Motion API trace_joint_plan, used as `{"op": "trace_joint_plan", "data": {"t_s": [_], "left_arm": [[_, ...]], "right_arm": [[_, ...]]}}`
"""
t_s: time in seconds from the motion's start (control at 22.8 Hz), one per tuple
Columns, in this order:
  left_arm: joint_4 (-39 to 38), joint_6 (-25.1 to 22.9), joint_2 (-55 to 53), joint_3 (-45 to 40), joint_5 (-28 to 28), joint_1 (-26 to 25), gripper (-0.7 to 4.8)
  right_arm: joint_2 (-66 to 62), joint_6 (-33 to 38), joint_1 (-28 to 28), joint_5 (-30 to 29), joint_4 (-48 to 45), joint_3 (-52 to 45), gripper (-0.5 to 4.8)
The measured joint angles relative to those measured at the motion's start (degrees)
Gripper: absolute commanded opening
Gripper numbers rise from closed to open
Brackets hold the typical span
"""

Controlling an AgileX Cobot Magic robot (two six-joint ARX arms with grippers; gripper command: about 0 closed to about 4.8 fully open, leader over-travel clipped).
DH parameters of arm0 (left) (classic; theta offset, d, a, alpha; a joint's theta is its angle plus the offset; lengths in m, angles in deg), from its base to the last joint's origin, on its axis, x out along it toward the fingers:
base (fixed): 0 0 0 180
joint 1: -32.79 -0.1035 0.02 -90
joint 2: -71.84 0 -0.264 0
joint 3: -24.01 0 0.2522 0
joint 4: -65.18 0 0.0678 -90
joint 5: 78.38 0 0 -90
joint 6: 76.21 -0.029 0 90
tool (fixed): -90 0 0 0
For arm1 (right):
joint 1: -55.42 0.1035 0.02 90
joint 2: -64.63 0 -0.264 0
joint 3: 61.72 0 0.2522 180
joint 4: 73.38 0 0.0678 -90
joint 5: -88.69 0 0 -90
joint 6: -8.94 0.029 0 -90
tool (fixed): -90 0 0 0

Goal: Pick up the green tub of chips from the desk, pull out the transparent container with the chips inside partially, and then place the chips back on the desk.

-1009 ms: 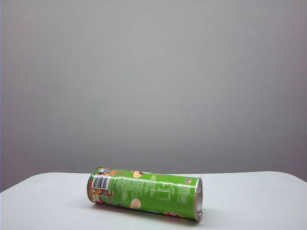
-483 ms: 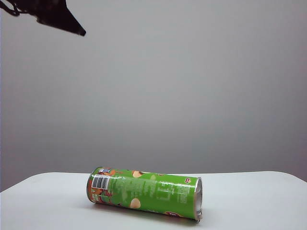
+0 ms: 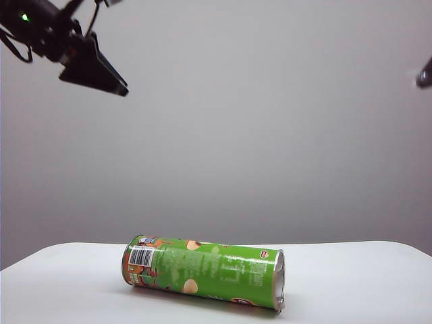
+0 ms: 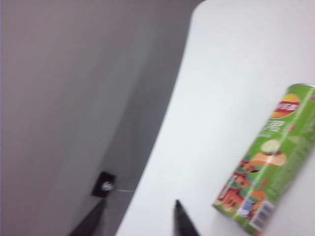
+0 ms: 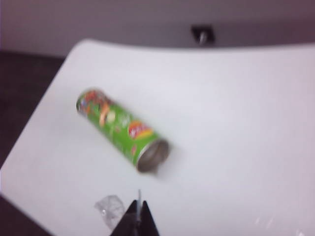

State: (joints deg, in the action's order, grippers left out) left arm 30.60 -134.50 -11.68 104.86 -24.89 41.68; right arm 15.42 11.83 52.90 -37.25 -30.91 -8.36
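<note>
The green tub of chips lies on its side on the white desk, barcode end to the left and silver-rimmed end to the right. High above it at the upper left hangs my left gripper, far from the tub. In the left wrist view its fingers stand apart over the desk edge, left gripper empty, the tub off to one side. My right gripper shows only at the right edge. In the right wrist view the right gripper is shut, well short of the tub. The tub's open mouth is blurred; the transparent container and the chips do not show.
A small crumpled clear scrap lies on the desk near the right gripper's tips. A black fitting sits on the grey wall beyond the desk's far edge. Dark floor lies past the desk's rounded corner.
The left gripper has come down and right into the upper left of the exterior view. The right gripper's tip has appeared at the right edge. The tub has not moved.
</note>
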Motion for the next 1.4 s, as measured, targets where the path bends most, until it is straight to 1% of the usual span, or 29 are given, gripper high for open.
{"op": "trace_joint_plan", "data": {"t_s": [0.09, 0.13, 0.22, 0.26, 0.31, 0.35, 0.4, 0.44, 0.48, 0.53, 0.57, 0.61, 0.7, 0.75, 0.79, 0.83, 0.88, 0.92, 0.97, 1.1, 1.19, 1.32, 1.4], "left_arm": [[0.0, 0.0, -2.0, 0.0, -0.5, 0.1, 2.17], [0.0, -0.3, -3.0, 0.0, -0.5, 0.3, 2.17], [-0.1, -2.5, -5.8, 0.0, -0.3, 1.2, 2.17], [-0.2, -5.1, -7.8, 0.0, -0.1, 2.5, 2.18], [-0.2, -6.2, -8.6, 0.0, 0.4, 3.2, 2.40], [0.0, -8.6, -10.7, 0.0, 2.0, 4.9, 2.49], [0.1, -9.9, -12.0, 0.0, 3.0, 5.9, 2.49], [0.1, -12.0, -14.4, 0.0, 4.6, 7.4, 2.50], [0.0, -12.7, -15.5, 0.1, 5.3, 8.0, 2.52], [-0.2, -14.2, -18.3, 0.8, 7.3, 9.3, 2.57], [-0.5, -14.5, -19.5, 1.4, 8.0, 9.7, 2.85], [-2.6, -15.3, -22.3, 3.4, 9.3, 10.1, 2.87], [-6.8, -15.5, -25.0, 6.4, 10.5, 10.5, 2.95], [-8.7, -15.5, -26.0, 7.8, 10.7, 10.5, 3.16], [-13.9, -15.4, -28.0, 11.3, 11.1, 10.7, 3.17], [-17.2, -15.3, -29.4, 13.6, 11.2, 10.6, 3.52], [-22.1, -14.8, -31.7, 17.1, 11.8, 10.6, 4.19], [-24.9, -13.8, -33.1, 18.9, 12.3, 10.7, 4.69], [-26.6, -13.3, -33.7, 19.9, 13.2, 11.1, 4.79], [-26.3, -13.0, -34.1, 21.1, 17.3, 13.6, 4.79], [-24.6, -13.0, -34.3, 21.1, 18.9, 15.1, 4.79], [-21.9, -13.0, -35.6, 21.1, 19.4, 16.4, 4.79], [-21.7, -13.4, -36.9, 21.2, 20.1, 16.9, 4.79]], "right_arm": [[-1.6, -1.9, 0.0, -1.9, 1.7, -0.1, -0.01], [-2.0, -2.4, 0.0, -2.7, 1.8, -0.1, -0.01], [-2.7, -3.8, 0.0, -3.3, 1.7, -0.1, -0.01], [-2.9, -4.2, 0.0, -3.6, 1.4, -0.1, -0.01], [-3.1, -4.2, 0.0, -3.8, 0.9, -0.1, -0.01], [-3.5, -3.7, 0.0, -4.8, -1.7, -1.0, -0.01], [-3.6, -3.0, 0.2, -5.4, -3.1, -1.8, -0.01], [-3.8, -0.8, 1.6, -5.6, -6.4, -3.9, -0.01], [-3.9, -0.2, 2.4, -5.5, -7.7, -4.9, -0.01], [-4.5, 1.2, 4.2, -5.0, -10.3, -6.9, -0.01], [-4.6, 2.1, 5.0, -4.6, -11.8, -7.6, -0.01], [-5.2, 4.6, 6.9, -4.1, -16.3, -9.4, -0.01], [-6.1, 6.1, 9.1, -4.0, -19.5, -10.6, -0.01], [-6.7, 6.3, 10.1, -4.1, -20.5, -11.0, -0.01], [-8.0, 6.5, 11.4, -4.1, -21.4, -11.0, -0.01], [-9.0, 6.6, 12.2, -4.1, -22.0, -11.0, -0.01], [-11.1, 6.6, 13.6, -3.9, -22.3, -11.1, -0.01], [-12.8, 6.5, 14.4, -4.0, -22.4, -11.3, -0.01], [-14.3, 6.3, 14.5, -4.0, -22.8, -11.3, -0.01], [-18.9, 6.1, 14.3, -4.1, -24.5, -11.3, -0.01], [-21.1, 6.1, 14.3, -4.5, -25.9, -11.2, -0.01], [-23.4, 6.1, 14.3, -5.6, -26.8, -11.3, -0.01], [-24.2, 6.1, 14.3, -6.9, -27.7, -11.2, -0.01]]}}
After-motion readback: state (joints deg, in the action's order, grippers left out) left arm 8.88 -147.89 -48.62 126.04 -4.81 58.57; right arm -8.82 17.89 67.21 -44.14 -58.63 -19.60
